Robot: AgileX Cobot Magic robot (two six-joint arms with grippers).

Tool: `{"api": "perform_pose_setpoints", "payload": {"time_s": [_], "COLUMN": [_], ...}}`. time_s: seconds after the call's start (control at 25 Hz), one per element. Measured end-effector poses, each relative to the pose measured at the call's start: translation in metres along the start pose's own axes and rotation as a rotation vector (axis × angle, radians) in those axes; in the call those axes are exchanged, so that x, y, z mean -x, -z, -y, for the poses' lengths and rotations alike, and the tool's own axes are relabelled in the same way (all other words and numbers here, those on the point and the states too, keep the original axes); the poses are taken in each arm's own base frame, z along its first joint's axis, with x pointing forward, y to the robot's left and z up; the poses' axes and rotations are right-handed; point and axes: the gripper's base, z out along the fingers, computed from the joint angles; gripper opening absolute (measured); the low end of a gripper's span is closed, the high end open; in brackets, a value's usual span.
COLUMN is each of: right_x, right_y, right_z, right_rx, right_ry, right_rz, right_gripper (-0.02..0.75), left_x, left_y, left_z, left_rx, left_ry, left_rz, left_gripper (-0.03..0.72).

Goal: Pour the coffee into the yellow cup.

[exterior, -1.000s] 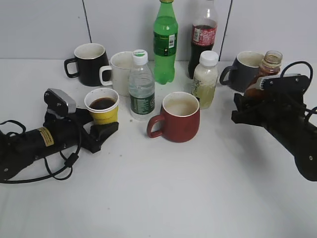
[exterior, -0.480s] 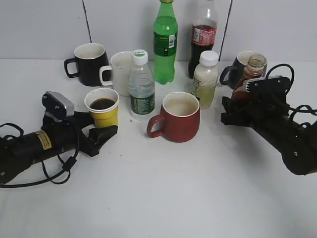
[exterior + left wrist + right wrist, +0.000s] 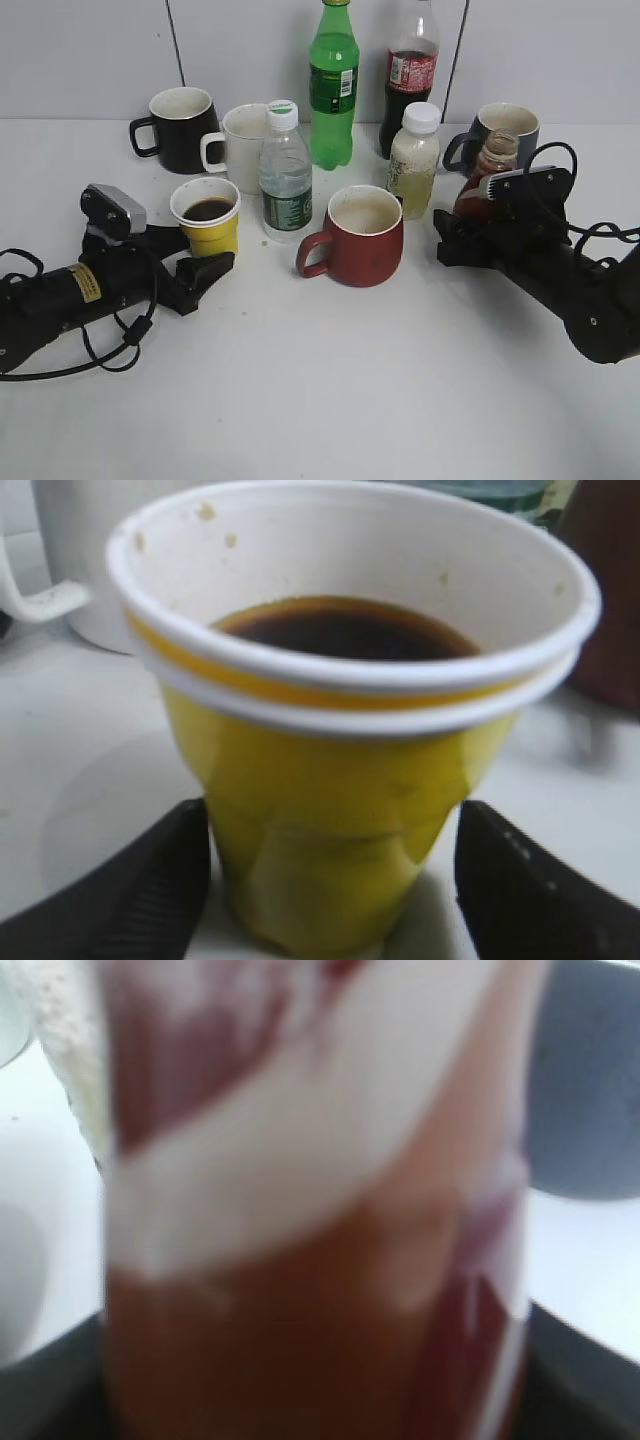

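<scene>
At nine o'clock, the left gripper (image 3: 195, 262) stands open, jaws flanking the yellow cup (image 3: 207, 215) without pinching; dark coffee already fills it, so pouring looks done. At three o'clock, the right gripper (image 3: 478, 232) is opening around the uncapped coffee bottle (image 3: 487, 178), upright, letting it go.

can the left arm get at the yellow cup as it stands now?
Probably yes. The left gripper already has a finger on each side of the yellow cup, open, with small gaps. Nothing stands between them; the water bottle is off to one side.
</scene>
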Motion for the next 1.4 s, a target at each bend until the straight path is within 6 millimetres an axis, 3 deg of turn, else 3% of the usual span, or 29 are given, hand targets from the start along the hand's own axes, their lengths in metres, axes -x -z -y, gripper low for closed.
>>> {"api": "perform_pose_setpoints", "payload": {"time_s": [0.12,0.4,0.6,1.0,1.4], "right_x": [-0.001,-0.001,0.011,0.036,0.066], "right_y": [0.0,0.005,0.016,0.037,0.072], "right_z": [0.0,0.001,0.002,0.002,0.002], "right_rx": [-0.001,-0.007,-0.022,-0.03,-0.03], "right_ry": [0.0,-0.003,-0.012,-0.021,-0.036], "right_rz": [-0.012,-0.083,-0.136,-0.325,-0.555], "right_gripper": [0.643,0.643,0.638,0.615,0.596], "left_x": [0.001,-0.004,-0.001,0.031,0.066], "left_y": [0.005,0.021,0.039,0.072,0.101], "left_z": [0.001,0.009,0.019,0.03,0.03], "left_rx": [0.028,0.055,0.069,0.151,0.282], "left_ry": [0.01,0.009,0.025,0.012,-0.029], "left_rz": [-0.003,-0.043,-0.066,-0.036,-0.188], "left_gripper": [0.578,0.578,0.578,0.578,0.576]}}
